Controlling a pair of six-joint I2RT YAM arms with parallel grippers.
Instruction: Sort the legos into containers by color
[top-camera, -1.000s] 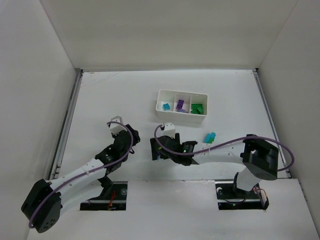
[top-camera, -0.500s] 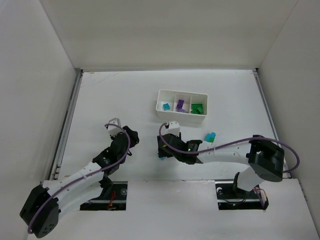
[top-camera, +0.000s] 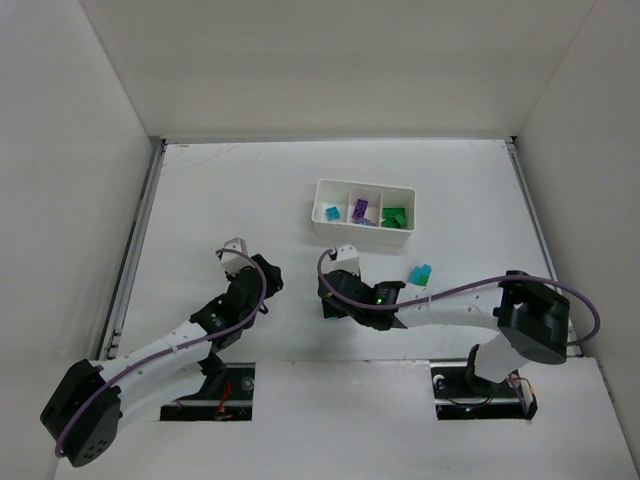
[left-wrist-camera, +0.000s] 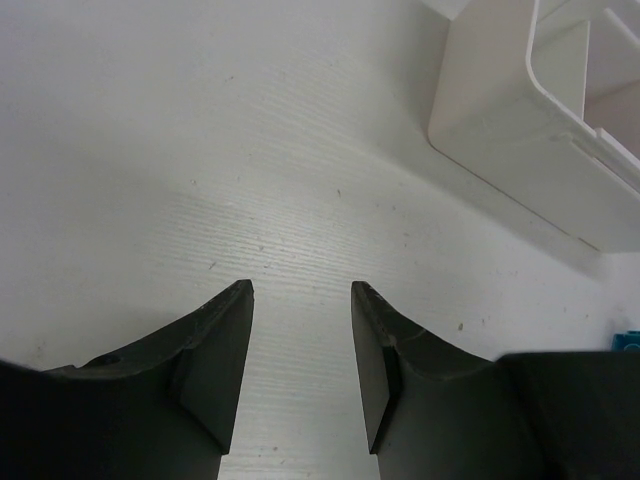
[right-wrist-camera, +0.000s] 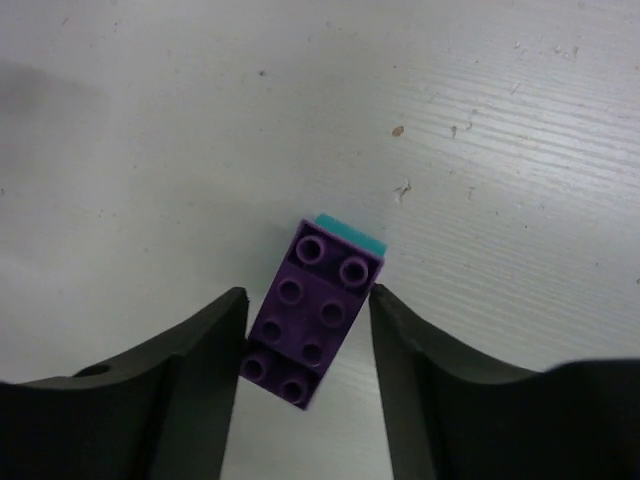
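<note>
In the right wrist view a purple lego stuck on a teal one (right-wrist-camera: 312, 310) lies skewed on the table. My right gripper (right-wrist-camera: 308, 291) is closing on this stack, one fingertip at its lower left and the other at its upper right corner. From above, the right gripper (top-camera: 330, 303) hides the stack. The white tray (top-camera: 360, 237) holds a teal lego (top-camera: 331, 212), a purple lego (top-camera: 360, 210) and a green lego (top-camera: 394, 216), one colour per container. A teal-and-green stack (top-camera: 420, 273) lies loose on the table. My left gripper (left-wrist-camera: 301, 290) is open over bare table.
The tray's near corner (left-wrist-camera: 500, 130) shows at the upper right of the left wrist view. The left gripper (top-camera: 268, 276) sits left of the right one, with a small gap between them. White walls enclose the table on three sides.
The right gripper's jaws are closing in from wide open onto the purple-and-teal stack. The left gripper has barely moved.
</note>
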